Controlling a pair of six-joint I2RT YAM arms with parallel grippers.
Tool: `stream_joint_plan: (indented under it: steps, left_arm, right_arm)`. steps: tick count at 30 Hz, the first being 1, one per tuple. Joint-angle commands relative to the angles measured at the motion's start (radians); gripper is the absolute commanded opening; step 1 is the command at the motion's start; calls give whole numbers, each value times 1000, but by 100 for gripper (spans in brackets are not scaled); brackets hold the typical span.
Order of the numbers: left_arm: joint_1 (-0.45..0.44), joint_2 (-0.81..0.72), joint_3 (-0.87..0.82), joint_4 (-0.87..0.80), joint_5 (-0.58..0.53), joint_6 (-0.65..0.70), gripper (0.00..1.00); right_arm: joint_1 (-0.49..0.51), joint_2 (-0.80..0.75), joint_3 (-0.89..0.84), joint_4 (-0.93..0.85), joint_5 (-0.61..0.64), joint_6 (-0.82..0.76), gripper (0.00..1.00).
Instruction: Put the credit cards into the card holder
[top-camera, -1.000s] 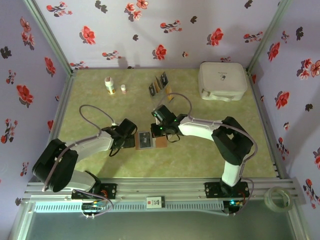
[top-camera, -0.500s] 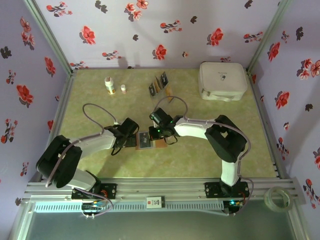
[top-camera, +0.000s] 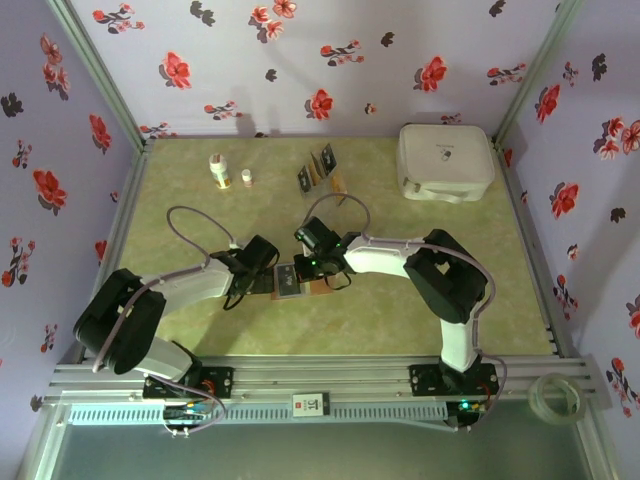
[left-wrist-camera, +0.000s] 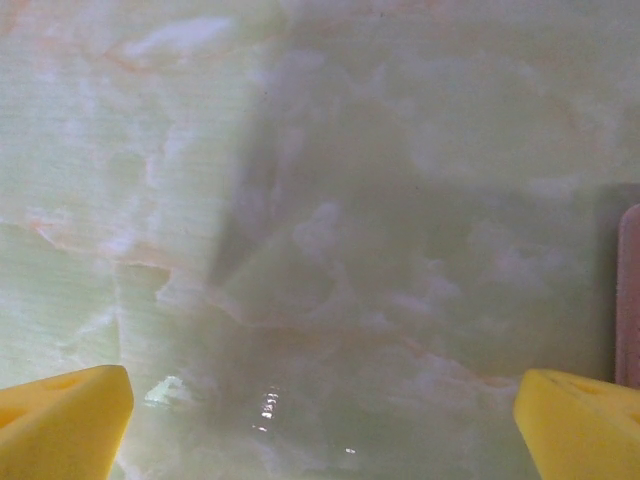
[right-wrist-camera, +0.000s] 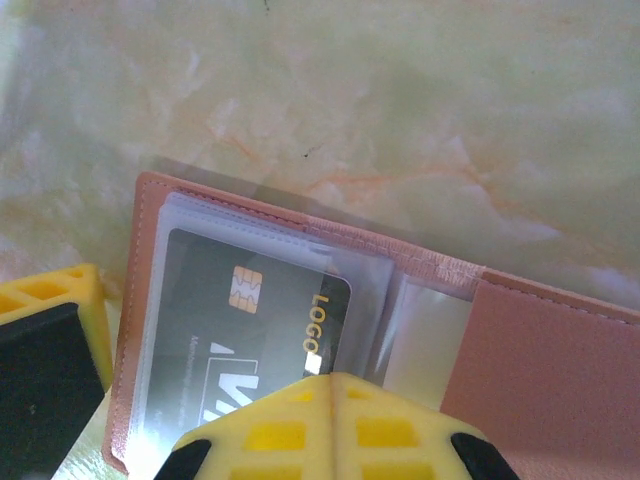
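right gripper (right-wrist-camera: 325, 425), jaws together, presses a credit card (right-wrist-camera: 250, 320) into the card holder (right-wrist-camera: 540, 350) at lower frame; left gripper (left-wrist-camera: 320, 420) jaws apart; the holder could slide.

Matt leather-like card holder (right-wrist-camera: 540, 370), clear glossy sleeves (right-wrist-camera: 370, 290)

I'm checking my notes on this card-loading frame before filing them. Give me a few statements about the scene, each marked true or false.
1. The card holder lies open on the table. True.
2. A dark credit card sits in a clear sleeve of the holder. True.
3. The left gripper is clamped on a card. False: its yellow fingers stand apart over bare table.
4. The white case sits at the near left. False: far right.
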Motion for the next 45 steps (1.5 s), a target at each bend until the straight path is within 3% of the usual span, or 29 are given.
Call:
stream_joint_plan:
  steps: [1, 9, 18, 24, 30, 36, 45]
  left_arm:
    - [-10, 26, 13, 19, 11, 8, 100]
    - [-9, -3, 13, 9, 7, 10, 100]
    - [18, -167, 37, -72, -4, 32, 100]
    - [30, -284, 26, -22, 73, 95, 100]
    - [43, -366, -68, 197, 265, 91, 100]
    - [46, -285, -121, 381, 430, 28, 100]
    - [46, -179, -165, 487, 456, -7, 100]
  right_arm:
    - [12, 8, 26, 2, -13, 22, 0]
    - [8, -86, 36, -52, 22, 4, 3]
    - [-34, -279, -6, -118, 86, -8, 41]
    - [-98, -425, -120, -117, 127, 16, 55]
    - [-155, -521, -242, -108, 166, 44, 62]
    - [-186, -509, -324, -74, 177, 54, 62]
    - [-190, -439, -348, -8, 142, 58, 56]
